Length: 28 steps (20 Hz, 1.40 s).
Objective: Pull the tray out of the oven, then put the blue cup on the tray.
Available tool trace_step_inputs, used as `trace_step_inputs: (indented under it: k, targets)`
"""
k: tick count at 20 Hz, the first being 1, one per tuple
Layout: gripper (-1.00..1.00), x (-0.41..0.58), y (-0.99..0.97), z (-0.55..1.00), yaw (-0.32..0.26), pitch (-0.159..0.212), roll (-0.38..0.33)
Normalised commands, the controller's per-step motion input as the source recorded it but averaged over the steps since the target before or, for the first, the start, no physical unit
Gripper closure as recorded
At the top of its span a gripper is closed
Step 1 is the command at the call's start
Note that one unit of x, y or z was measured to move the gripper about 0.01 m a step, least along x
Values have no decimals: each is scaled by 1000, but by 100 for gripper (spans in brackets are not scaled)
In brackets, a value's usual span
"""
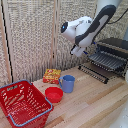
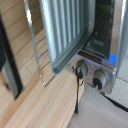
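The oven (image 1: 114, 50) stands at the exterior view's right, and its ribbed tray sticks out over the open glass door with the handle bar (image 1: 92, 73) out in front. The wrist view shows that tray (image 2: 65, 30) close up, the oven's knobs (image 2: 100, 78) and the dark cavity (image 2: 102, 25). The blue cup (image 1: 67, 83) stands upright on the wooden table, well clear of the oven. My gripper (image 1: 77, 50) hangs open in the air just off the door's front edge, holding nothing. The door's dark handle (image 2: 7, 55) shows at the wrist view's edge.
A red bowl (image 1: 53, 94) sits right beside the cup. A red basket (image 1: 22, 103) stands at the front of the exterior view's left. A yellow and red packet (image 1: 51, 75) lies behind the cup. A wicker screen (image 1: 35, 35) closes off the back of the table.
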Motion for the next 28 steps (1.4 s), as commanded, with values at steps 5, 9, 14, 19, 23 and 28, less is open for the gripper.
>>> trace_step_inputs:
  k: [5, 9, 14, 19, 23, 28]
  targets:
    - [-100, 0, 271, 207, -158, 76, 282]
    - [-100, 0, 254, 280, -206, 15, 265]
    - [-100, -48, 135, 398, -289, -35, 210]
    - [-100, -49, 88, 264, -328, -48, 184]
    - [-100, -23, 116, 82, -320, -64, 182]
    - [-100, 0, 174, -138, -285, -21, 158]
